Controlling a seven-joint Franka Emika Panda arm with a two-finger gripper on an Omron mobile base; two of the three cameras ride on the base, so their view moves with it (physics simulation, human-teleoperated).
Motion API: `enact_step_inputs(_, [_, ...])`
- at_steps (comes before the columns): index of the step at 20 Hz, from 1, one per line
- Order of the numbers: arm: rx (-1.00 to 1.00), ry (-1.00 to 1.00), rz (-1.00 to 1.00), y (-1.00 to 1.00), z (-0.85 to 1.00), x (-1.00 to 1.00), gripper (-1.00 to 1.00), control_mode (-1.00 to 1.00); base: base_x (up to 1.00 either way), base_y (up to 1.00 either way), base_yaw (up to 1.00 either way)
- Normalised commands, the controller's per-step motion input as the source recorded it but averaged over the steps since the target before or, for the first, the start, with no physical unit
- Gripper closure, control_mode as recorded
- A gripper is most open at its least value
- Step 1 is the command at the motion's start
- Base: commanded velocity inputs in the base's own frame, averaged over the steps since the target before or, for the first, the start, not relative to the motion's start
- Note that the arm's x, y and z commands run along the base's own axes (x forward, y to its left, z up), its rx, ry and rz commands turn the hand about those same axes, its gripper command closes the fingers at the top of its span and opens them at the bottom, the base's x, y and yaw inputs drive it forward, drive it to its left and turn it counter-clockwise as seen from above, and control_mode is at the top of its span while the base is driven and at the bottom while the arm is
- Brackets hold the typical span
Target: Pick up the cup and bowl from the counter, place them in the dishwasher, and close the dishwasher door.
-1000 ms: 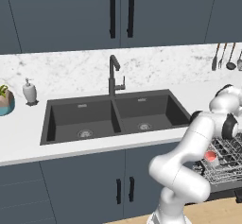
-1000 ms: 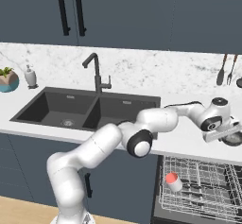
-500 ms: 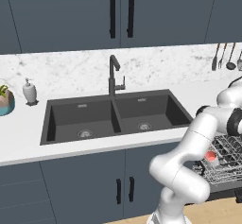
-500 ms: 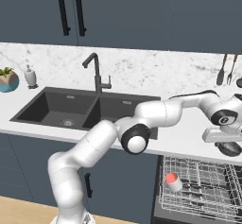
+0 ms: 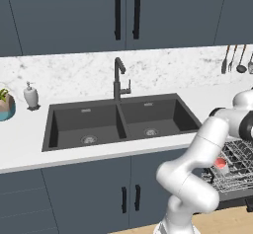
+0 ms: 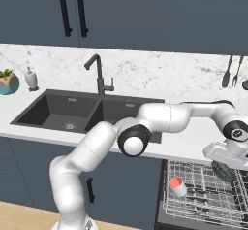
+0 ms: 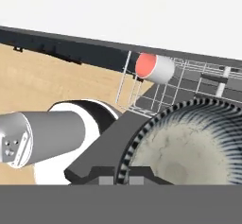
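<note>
The cup [image 6: 177, 186], red inside and pale outside, stands upright, leaning a little, at the left end of the dishwasher's [image 6: 208, 202] pulled-out wire rack; it is also the cup [image 7: 155, 67] and the cup [image 5: 221, 164]. My gripper [image 6: 225, 162] hangs over the right part of the rack, shut on the rim of a dark ribbed bowl [image 6: 224, 171]. Up close, the bowl [image 7: 194, 145] has a grey speckled inside and sits tilted above the rack wires [image 7: 198, 76], with my gripper [image 7: 122, 178] on its edge. The dishwasher door is open, partly in view under the rack.
The marble counter [image 6: 43, 95] surrounds a dark double sink [image 6: 77, 112] with a black faucet [image 6: 98, 73]. A soap bottle [image 6: 32, 78] and a teal plant pot [image 6: 8, 82] stand far left. Utensils [image 6: 231, 71] hang on the back wall. Wooden floor [image 7: 52, 81] lies below.
My arm has swung right and down with the bowl, from the counter's edge to over the open rack. The cup has not moved.
</note>
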Motion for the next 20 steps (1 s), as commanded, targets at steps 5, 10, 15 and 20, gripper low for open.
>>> enact_step_inputs(5, [0.04,-0.08,0.0,0.32,-0.38,-0.48,1.0,-1.0,0.0,0.0,0.0])
enact_step_inputs(10, [0.05,-0.22,0.0,0.25,-0.4,-0.31,1.0,-1.0,0.0,0.0,0.0])
enact_step_inputs(15, [0.05,-0.15,0.0,0.04,-0.07,0.09,1.0,-1.0,0.0,0.0,0.0])
enact_step_inputs(20, [0.09,-0.05,0.0,-0.02,-0.08,0.18,1.0,-1.0,0.0,0.0,0.0])
